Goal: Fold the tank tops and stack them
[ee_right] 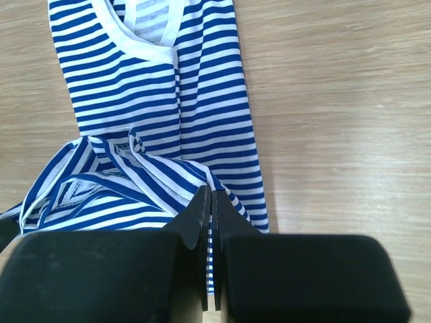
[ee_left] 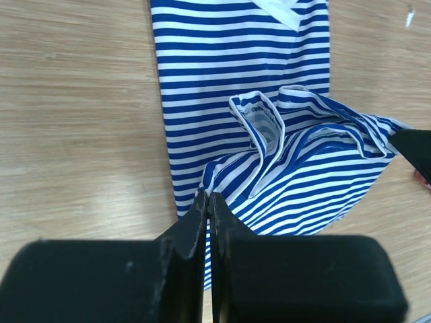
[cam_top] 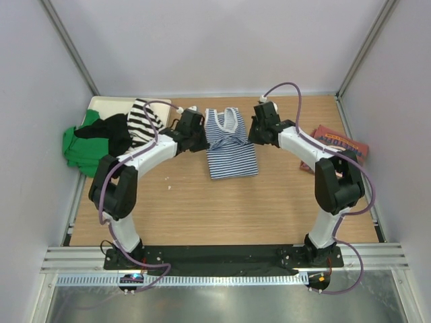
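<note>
The thin navy-and-white striped tank top lies on the light wooden bench, between the two arms and toward the far edge. One end of it is gathered up in folds. The left gripper and right gripper each have their jaws pressed together on that bunched cloth, apparently pinching its opposite edges. A heap of green, black and black-striped clothes sits far left. A brick-red top lies far right.

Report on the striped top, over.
Left claw, right claw both shut on navy-and-white striped cloth tank top. Part lifted, bunched; rest flat on wooden table. Green-and-black clothes pile left, apart.
</note>
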